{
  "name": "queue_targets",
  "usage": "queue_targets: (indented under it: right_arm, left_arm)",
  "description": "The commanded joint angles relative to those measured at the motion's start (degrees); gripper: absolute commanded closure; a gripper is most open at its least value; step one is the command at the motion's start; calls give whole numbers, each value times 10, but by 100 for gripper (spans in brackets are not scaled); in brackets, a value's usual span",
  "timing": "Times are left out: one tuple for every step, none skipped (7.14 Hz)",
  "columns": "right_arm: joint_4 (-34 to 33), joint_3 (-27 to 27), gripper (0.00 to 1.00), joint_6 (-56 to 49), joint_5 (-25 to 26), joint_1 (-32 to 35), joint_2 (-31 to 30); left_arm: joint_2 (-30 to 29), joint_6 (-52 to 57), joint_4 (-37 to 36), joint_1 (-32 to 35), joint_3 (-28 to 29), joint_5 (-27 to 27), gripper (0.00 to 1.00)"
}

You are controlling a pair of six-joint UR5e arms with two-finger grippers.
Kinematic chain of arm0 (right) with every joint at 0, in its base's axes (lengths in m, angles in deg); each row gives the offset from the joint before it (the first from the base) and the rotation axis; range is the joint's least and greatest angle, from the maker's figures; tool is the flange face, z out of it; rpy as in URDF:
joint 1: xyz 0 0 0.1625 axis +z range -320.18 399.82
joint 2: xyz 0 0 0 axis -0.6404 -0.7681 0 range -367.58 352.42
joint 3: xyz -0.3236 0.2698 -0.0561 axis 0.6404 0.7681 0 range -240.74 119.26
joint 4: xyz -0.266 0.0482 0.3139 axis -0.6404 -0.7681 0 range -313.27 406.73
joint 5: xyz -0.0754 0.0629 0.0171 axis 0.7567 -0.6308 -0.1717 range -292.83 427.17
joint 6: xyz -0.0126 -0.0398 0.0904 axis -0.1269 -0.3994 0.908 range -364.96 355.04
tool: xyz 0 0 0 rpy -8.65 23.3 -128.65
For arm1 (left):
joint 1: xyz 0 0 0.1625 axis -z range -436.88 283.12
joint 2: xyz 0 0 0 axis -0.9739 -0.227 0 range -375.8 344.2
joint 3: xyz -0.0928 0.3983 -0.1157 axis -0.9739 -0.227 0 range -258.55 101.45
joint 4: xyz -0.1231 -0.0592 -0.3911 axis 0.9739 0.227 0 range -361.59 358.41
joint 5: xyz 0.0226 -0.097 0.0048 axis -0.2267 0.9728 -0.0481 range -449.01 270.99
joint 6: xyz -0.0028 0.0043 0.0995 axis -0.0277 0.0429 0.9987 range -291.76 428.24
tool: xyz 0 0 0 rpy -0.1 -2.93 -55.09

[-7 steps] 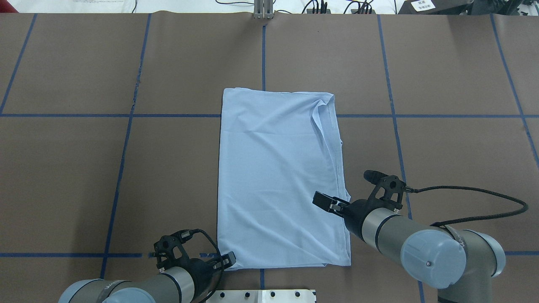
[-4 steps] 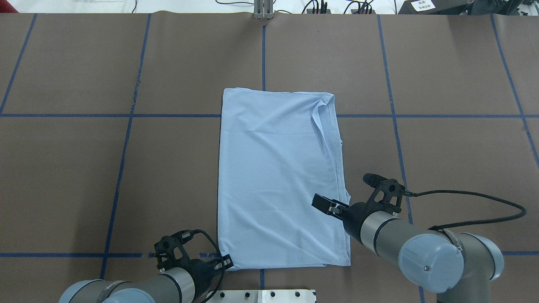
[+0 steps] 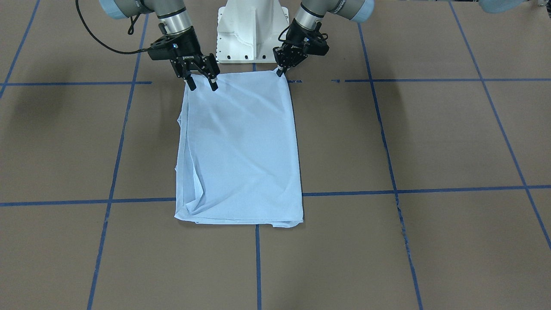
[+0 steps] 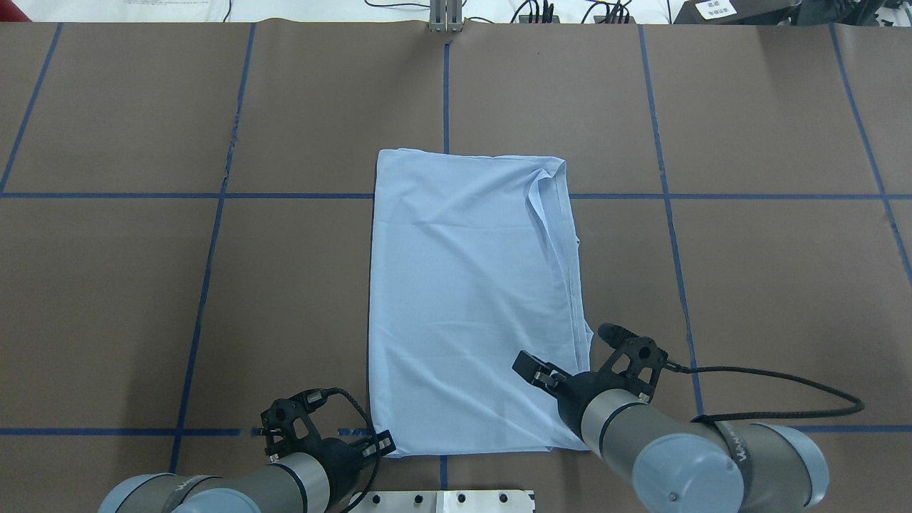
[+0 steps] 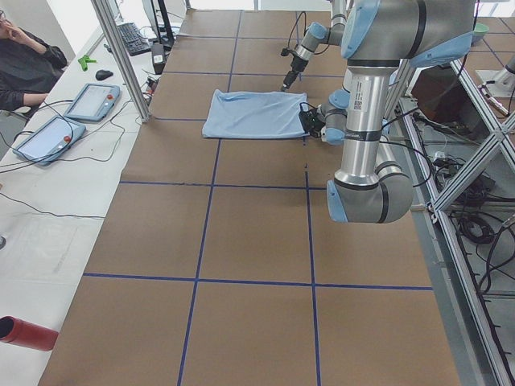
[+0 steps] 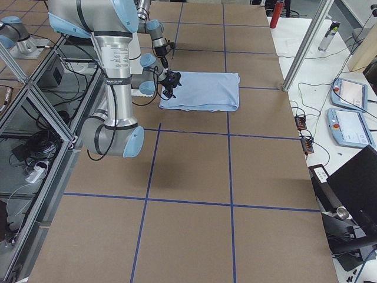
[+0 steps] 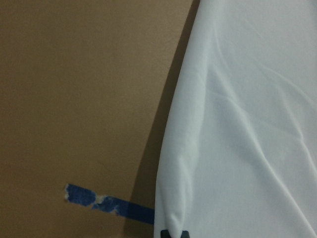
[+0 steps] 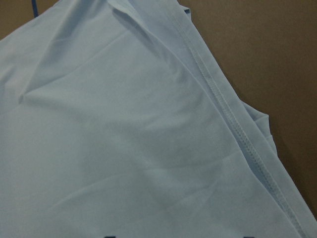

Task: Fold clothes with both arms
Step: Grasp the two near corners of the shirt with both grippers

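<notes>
Facing the robot, the left hand [image 3: 280, 72] was clamped on a corner of the folded light blue fabric T-shirt [image 3: 241, 150], which lay stretched away from it on the brown tabletop [image 3: 387, 241]. The right hand [image 3: 203, 86] stood wide apart, tips over the neighbouring corner; contact was unclear. From overhead, each wrist partly hid its fingers. The wrist views cut the fingertips off at the bottom edge.

**Brown Taped Table, White Bench Alongside**

Matte brown sheeting covers the table [image 4: 107, 306], crossed by a grid of blue tape lines [image 4: 107, 194]. Along its far edge runs a white bench [image 5: 48, 193] with tablets [image 5: 92, 102], loose cables and a red cylinder [image 5: 24, 334]. An aluminium post [image 5: 121, 56] rises there. The light is even and the shadows are soft.
</notes>
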Motion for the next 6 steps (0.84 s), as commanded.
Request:
queue_targets:
  right_arm:
    - [-136, 0, 17, 85, 17, -43, 44]
    - [-161, 3, 20, 105, 15, -46, 46]
    - [-164, 6, 20, 105, 13, -47, 45]
    - [-165, 13, 19, 105, 13, -47, 46]
    - [-165, 19, 18, 105, 13, -48, 46]
    - [-166, 26, 17, 105, 12, -49, 46]
  left_arm:
    - [0, 0, 0, 0, 0, 0, 100]
    - [0, 0, 0, 0, 0, 0, 100]
    - [1, -1, 0, 0, 0, -1, 100]
    - [1, -2, 0, 0, 0, -1, 100]
    - [2, -2, 0, 0, 0, -2, 100]
    - [2, -3, 0, 0, -1, -2, 100]
